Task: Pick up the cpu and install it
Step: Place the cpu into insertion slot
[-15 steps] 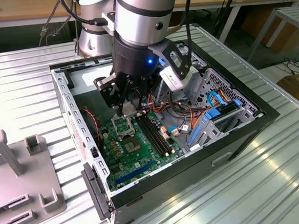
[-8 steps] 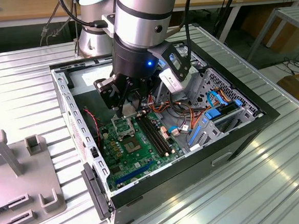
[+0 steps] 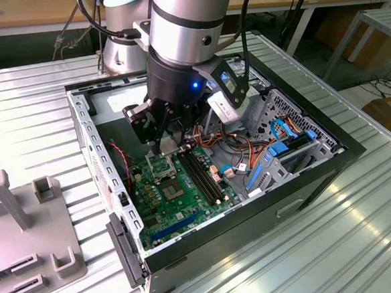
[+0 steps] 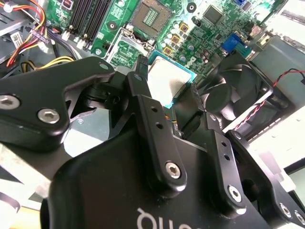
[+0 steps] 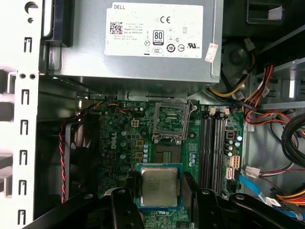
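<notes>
- Gripper (image 5: 160,202), black and two-fingered, is clamped by its fingers (image 5: 129,191) on the small flat square silver-grey metal-topped cpu (image 5: 159,187).
- Cpu is held over the green motherboard (image 5: 124,143), near the square black-and-metal framed socket (image 5: 170,121).

The cpu (image 5: 159,186) sits in the gripper (image 5: 160,192) — over the motherboard (image 5: 125,143), near the socket (image 5: 172,121).
</notes>
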`<action>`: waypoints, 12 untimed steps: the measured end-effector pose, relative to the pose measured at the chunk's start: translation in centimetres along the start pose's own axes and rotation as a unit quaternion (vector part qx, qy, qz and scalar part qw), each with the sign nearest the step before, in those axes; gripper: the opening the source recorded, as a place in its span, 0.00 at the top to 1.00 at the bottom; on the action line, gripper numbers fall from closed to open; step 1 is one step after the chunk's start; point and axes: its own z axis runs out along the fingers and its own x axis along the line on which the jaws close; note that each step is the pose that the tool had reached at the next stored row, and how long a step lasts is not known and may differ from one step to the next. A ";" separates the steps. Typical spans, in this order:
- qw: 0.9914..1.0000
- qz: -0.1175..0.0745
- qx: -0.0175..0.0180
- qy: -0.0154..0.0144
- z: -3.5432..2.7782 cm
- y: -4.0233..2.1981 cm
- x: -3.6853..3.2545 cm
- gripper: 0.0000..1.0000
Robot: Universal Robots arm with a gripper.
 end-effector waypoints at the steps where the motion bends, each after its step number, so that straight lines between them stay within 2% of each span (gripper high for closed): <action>1: 1.000 0.000 0.000 0.000 0.03 0.00 0.00 0.53; 12: 1.000 0.000 0.000 0.000 0.34 -0.01 0.00 0.53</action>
